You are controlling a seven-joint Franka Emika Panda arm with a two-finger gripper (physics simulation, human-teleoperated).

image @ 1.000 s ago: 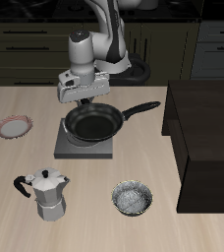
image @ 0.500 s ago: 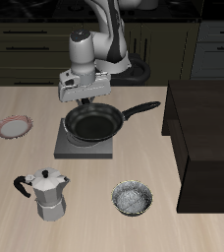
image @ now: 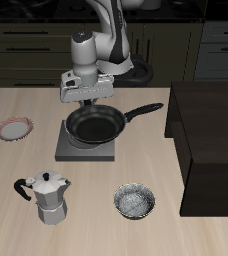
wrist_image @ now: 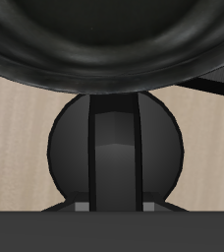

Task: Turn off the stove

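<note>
The stove [image: 85, 151] is a flat grey square plate in the middle of the table, with a black frying pan [image: 94, 124] on it and the pan's handle pointing toward the dark cabinet. My gripper [image: 83, 104] hangs low over the stove's back edge, just behind the pan. In the wrist view a round dark knob [wrist_image: 112, 148] with a raised bar across it fills the middle, and the pan's rim [wrist_image: 112, 49] lies close by. The fingers do not show clearly in either view, so their spread is unclear.
A silver moka pot [image: 50, 197] stands near the front edge. Beside it lies a patterned bowl [image: 135, 201]. A small pinkish plate [image: 14, 128] lies off to one side. A large dark brown cabinet [image: 211, 140] fills the other side.
</note>
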